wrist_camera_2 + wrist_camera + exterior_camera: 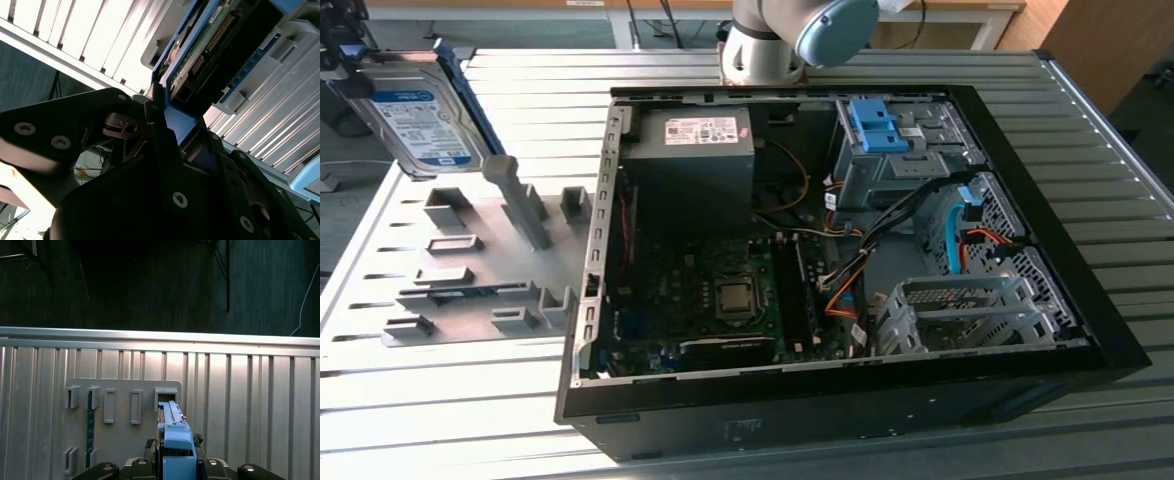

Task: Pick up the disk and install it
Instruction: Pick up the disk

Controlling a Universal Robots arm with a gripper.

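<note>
The disk, a silver drive with a white-and-blue label in a blue caddy, hangs upright and tilted above the far left end of the grey fixture plate. My gripper is shut on its upper edge in the exterior view. In the first wrist view the caddy's blue edge sits between the dark fingers, above a slot of the plate. In the second wrist view, the drive's green circuit board and blue frame are clamped by my gripper.
An open computer case lies on the slatted metal table at the exterior view's right. Inside are the motherboard, a power supply, a grey drive bay with a blue bracket, and grey cages. The arm's base stands behind the case.
</note>
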